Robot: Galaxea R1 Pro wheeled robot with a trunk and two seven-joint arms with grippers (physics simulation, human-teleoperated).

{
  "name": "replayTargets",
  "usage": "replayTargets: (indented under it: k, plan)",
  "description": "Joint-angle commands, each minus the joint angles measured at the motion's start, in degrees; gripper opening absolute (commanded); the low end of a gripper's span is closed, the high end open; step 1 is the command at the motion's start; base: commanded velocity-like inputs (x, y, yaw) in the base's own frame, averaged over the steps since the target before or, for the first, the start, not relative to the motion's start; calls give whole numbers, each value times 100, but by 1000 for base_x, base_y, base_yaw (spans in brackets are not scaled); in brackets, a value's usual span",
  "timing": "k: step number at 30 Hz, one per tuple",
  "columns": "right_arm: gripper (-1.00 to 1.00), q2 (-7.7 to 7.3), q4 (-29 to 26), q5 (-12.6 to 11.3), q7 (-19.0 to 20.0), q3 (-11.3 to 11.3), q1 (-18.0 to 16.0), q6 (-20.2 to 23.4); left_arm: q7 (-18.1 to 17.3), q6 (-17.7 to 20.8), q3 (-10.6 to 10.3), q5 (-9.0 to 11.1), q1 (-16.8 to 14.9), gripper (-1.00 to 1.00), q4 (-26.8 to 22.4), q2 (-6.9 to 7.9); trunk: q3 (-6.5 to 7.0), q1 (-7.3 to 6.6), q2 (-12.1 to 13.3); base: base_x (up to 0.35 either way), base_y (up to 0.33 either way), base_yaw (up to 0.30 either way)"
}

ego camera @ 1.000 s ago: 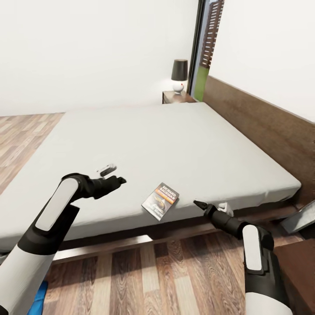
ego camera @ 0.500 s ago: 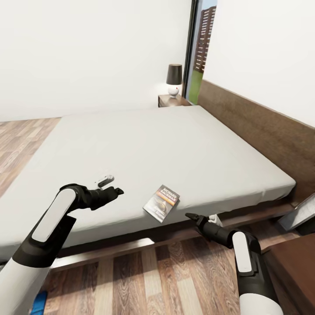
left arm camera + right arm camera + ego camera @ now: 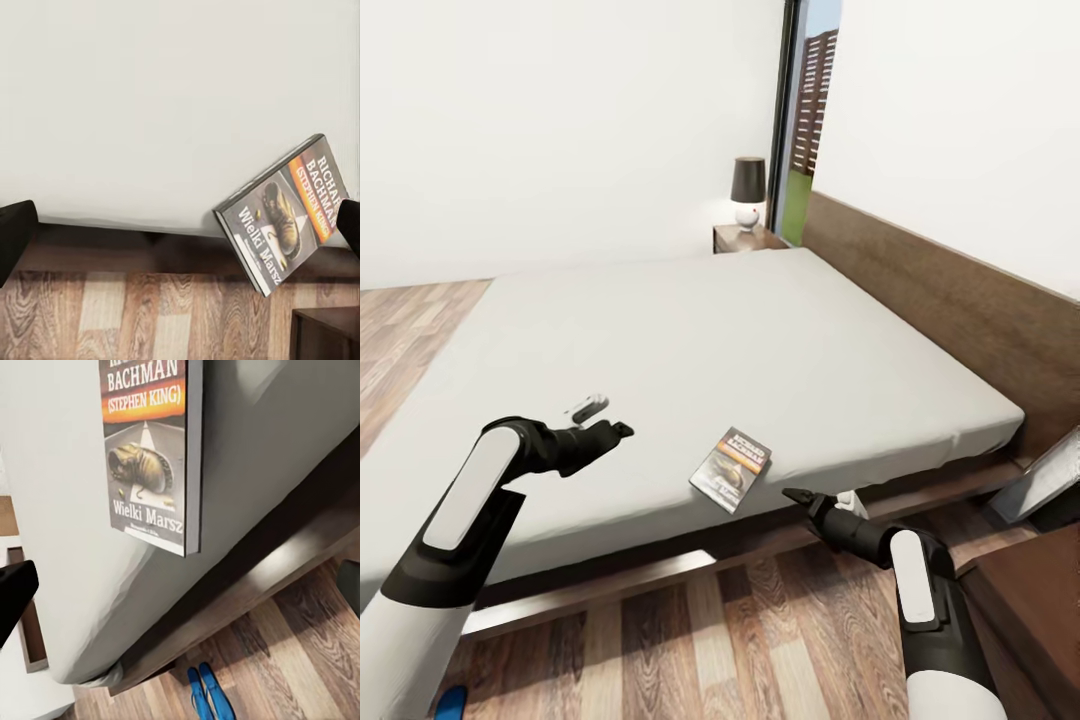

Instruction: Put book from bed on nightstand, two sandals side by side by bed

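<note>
The book (image 3: 732, 468), dark with an orange band, lies flat near the front edge of the pale mattress of the bed (image 3: 690, 330). My left gripper (image 3: 605, 420) hovers open over the mattress to the book's left, and its wrist view has the book (image 3: 285, 214) near one fingertip. My right gripper (image 3: 800, 497) is open, just off the bed's edge to the book's right and slightly below it. That arm's camera looks along the book (image 3: 146, 457) and catches two blue sandals (image 3: 208, 694) together on the floor by the bed frame. A nightstand (image 3: 740, 238) stands by the far side.
A dark-shaded lamp (image 3: 748, 190) stands on the far nightstand beside the tall window (image 3: 800, 120). The wooden headboard (image 3: 960, 320) runs along the right. A dark wooden cabinet top (image 3: 1030, 600) sits close at my right. A bit of blue (image 3: 450, 700) shows on the plank floor at lower left.
The whole head view has shifted, so the camera moved. The book lies where it was. Both grippers stay open, and the right one now sits a little lower relative to the book.
</note>
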Motion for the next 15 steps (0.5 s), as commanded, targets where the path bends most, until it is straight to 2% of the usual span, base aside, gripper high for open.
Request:
replayTargets:
  k: [1, 4, 12, 15]
  plan:
    - [100, 7, 3, 51, 58, -20, -8, 29, 53, 6, 42, 45, -5, 100, -6, 1, 4, 0, -2, 0, 6, -75]
    - [100, 7, 16, 37, 58, -18, -14, 29, 54, -10, 165, 48, -5, 100, -6, -6, 30, 0, -2, 0, 4, -73]
    - [100, 7, 32, 5, 64, -18, -28, 29, 51, -20, 277, 58, -27, 100, -7, -26, 101, 0, -2, 0, 2, -47]
    - [100, 7, 36, -5, 70, -17, -35, 29, 49, -22, 296, 68, -42, 100, -7, -47, 73, 65, -123, 0, 1, -20]
